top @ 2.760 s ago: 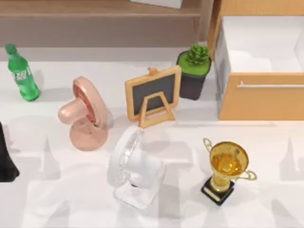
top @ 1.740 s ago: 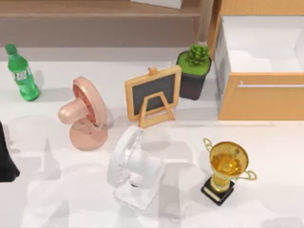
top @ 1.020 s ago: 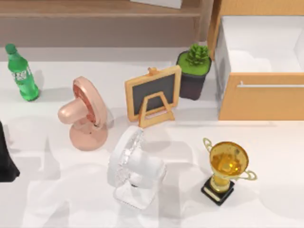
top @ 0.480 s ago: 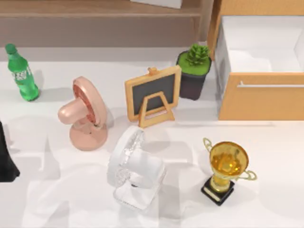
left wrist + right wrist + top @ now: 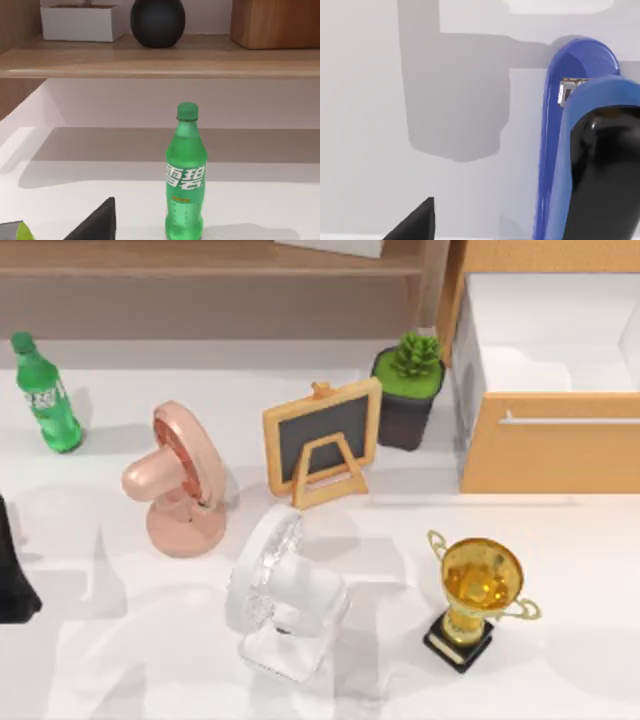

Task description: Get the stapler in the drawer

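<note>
One stapler (image 5: 580, 150), blue and black, glossy, lies close under the right wrist camera, long axis running away from the lens.
The right arm looks nearer it; whether its jaws are open or have hold of anything, I cannot tell. The drawer (image 5: 550, 445) stands open at two o'clock on the bench (image 5: 600, 560), wood-fronted, white inside. The left arm (image 5: 12, 575) sits at nine o'clock, facing a green bottle (image 5: 185, 175).

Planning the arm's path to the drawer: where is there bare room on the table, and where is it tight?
Bare stretches: in front of the drawer, right of the trophy, and the near left corner below the pink fan. It is crowded mid-table, where the white fan, chalkboard and potted plant stand close together.
</note>
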`<action>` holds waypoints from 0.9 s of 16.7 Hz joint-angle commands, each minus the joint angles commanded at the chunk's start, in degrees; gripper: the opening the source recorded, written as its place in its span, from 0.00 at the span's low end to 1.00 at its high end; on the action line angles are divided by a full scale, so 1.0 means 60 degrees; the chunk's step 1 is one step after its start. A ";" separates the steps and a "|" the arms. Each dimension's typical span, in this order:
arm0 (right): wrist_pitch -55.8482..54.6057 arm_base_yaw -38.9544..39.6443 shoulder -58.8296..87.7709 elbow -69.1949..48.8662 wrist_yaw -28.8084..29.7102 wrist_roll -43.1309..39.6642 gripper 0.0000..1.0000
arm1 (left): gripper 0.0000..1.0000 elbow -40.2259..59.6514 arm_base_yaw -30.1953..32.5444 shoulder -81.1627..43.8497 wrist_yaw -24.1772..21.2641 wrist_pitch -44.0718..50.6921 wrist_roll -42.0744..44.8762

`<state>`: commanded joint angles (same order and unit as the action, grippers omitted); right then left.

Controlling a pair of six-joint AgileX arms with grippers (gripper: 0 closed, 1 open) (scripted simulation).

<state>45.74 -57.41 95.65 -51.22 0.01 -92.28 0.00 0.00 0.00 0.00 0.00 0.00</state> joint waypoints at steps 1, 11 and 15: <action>-0.0299 -0.0002 0.0146 0.0152 0.0000 0.0000 1.00 | 1.00 0.0000 0.0000 0.0000 0.0000 0.0000 0.0000; -0.0879 -0.0009 0.0435 0.0447 0.0001 -0.0003 0.77 | 1.00 0.0000 0.0000 0.0000 0.0000 0.0000 0.0000; -0.0879 -0.0009 0.0435 0.0447 0.0001 -0.0003 0.47 | 1.00 0.0000 0.0000 0.0000 0.0000 0.0000 0.0000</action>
<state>40.47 -57.46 98.26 -48.54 0.02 -92.30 0.00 0.00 0.00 0.00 0.00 0.00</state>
